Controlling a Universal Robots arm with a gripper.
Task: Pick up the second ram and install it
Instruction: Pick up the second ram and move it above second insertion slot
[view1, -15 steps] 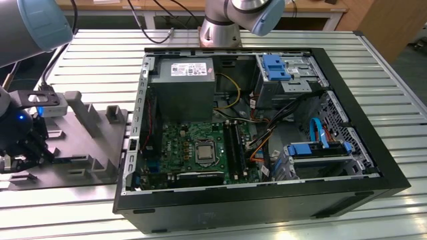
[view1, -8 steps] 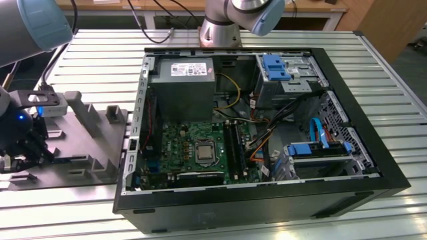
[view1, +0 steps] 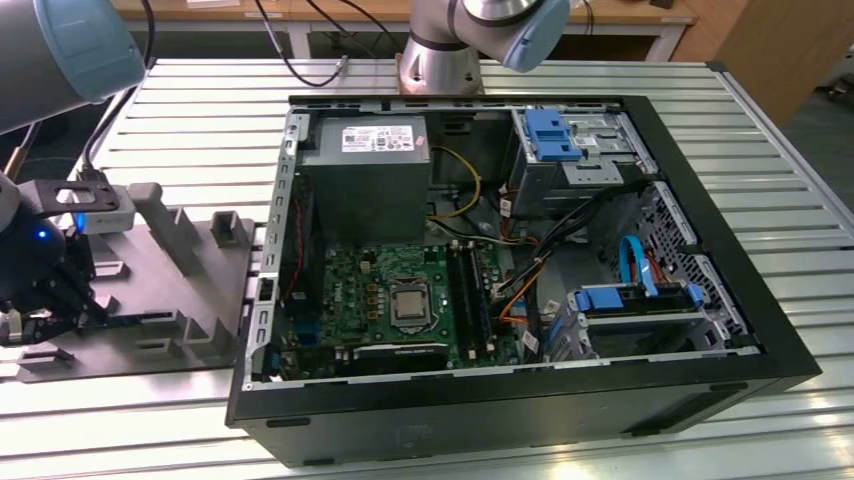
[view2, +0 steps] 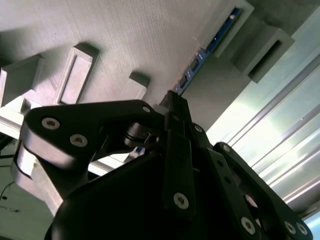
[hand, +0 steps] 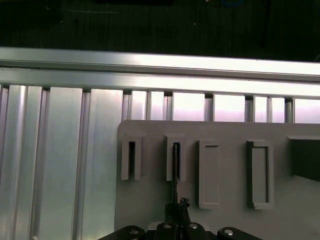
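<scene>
Gripper (view2: 172, 98) seemingly clamped on 2nd ram (view2: 202, 52), on edge in grey fixture (view2: 125, 30)

Open computer case (view1: 534, 425), grey holder tray (view1: 200, 295), slatted table (view1: 747, 115)

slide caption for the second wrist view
Gripper shut on the second ram standing in its grey holder

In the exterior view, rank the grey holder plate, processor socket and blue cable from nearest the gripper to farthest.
1. Grey holder plate, under the gripper, which grips the second ram.
2. Processor socket, mid-case.
3. Blue cable, case's right end.
</scene>
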